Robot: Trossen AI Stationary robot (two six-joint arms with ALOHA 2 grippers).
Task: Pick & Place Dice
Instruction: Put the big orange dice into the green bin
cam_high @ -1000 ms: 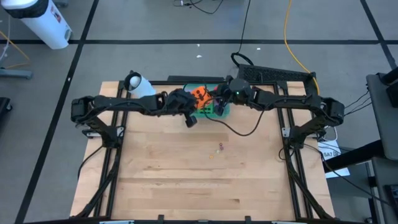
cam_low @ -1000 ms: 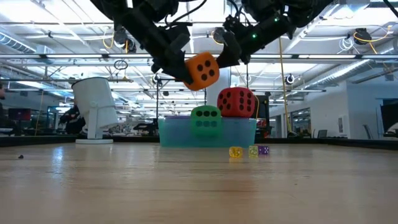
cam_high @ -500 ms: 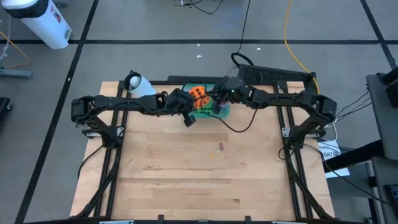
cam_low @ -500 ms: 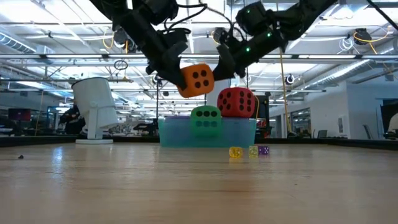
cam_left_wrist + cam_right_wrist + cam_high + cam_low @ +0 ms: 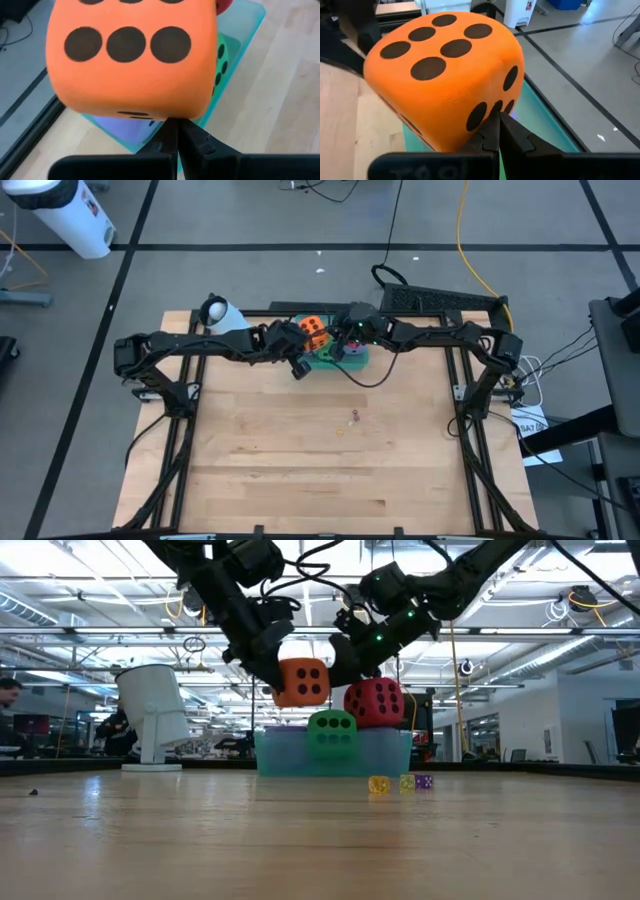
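Observation:
The orange die [image 5: 300, 682] hangs just above the left end of the teal tray [image 5: 290, 752], which stands at the table's far edge. My left gripper [image 5: 176, 131] and my right gripper [image 5: 496, 127] are both shut at that die, left from the table's left, right from its right. In the tray, the green die [image 5: 332, 733] sits low, and the red die [image 5: 376, 703] stands higher beside it, above the rim. A light purple die [image 5: 131, 127] shows inside the tray under the orange one. The second purple die is a tiny one on the wood in front of the tray. My left gripper pinches the orange die at the lower edge [image 5: 165, 114] of a pip face, only a small bit of it between the shut fingertips. It comes slanting down from the table's left. The die is lifted clear, roughly upright above the tray. My right gripper has its shut fingertips on the die's opposite side, at the edge [image 5: 487, 112] below the six-pip face. It comes slanting down from the table's right. How much of the die lies between the fingers does not show.
A white cylinder-shaped device [image 5: 225, 313] stands at the far left of the table, left of the tray. Three tiny dice [image 5: 400, 783] lie on the wood nearer than the tray. A cable [image 5: 385, 380] trails over the table from the right arm. The near half is bare wood.
Both grippers have moved toward the table's left and down toward the tray, the orange die between them. The die has dropped from well above the red die to just over the tray's rim and has turned from tilted to upright. The red and green dice have stayed.

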